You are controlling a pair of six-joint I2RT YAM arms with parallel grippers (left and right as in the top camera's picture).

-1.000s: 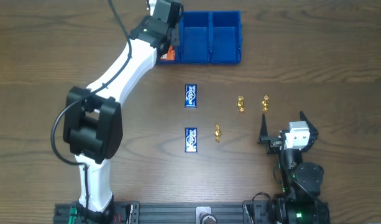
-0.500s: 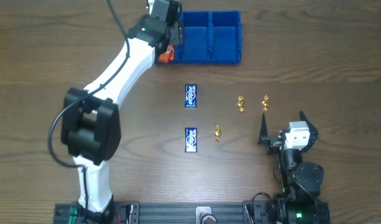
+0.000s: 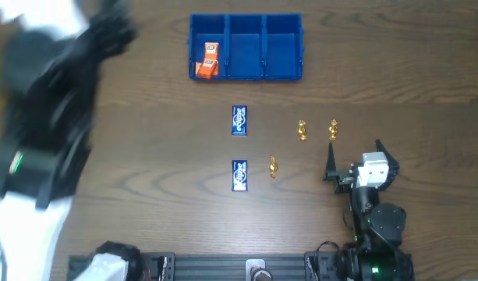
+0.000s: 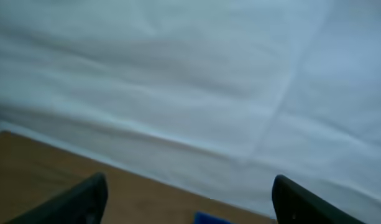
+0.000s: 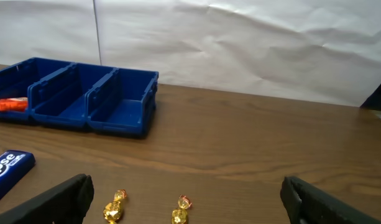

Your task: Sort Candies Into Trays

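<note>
Swinging away from the blue tray, the left arm uncovers orange candies in the leftmost compartment. The left fingers gape wide and empty, as do the right fingers. Two blue bars and three gold candies lie unsorted on the bench.

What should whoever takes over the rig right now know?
Left claw: open, empty, raised at the table's left side.
Right claw: open, empty, near its base, beside the gold candies.
Done: three orange candies lie in the left compartment of the tray.
Left: two blue candies at mid-table and three gold candies to their right, all loose on the table. The middle and right compartments hold nothing yet.
</note>
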